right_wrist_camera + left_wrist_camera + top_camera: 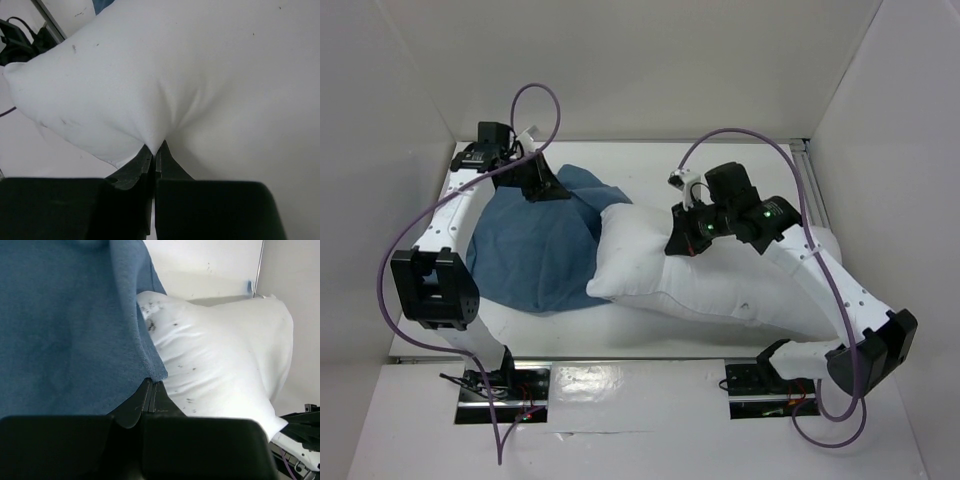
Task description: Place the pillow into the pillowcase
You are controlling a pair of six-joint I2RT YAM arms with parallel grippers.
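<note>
Left jaws clamped on an edge of the pillowcase (535,250), which lies crumpled on the far-left part of the surface (640,165). Right jaws pinched on a fold of the pillow (720,290) on its top, toward its left end. Pillow lies centre-right, its left end against the pillowcase.

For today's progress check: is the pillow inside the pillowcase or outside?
Outside: the pillow lies bare, only its end meeting the pillowcase.
</note>
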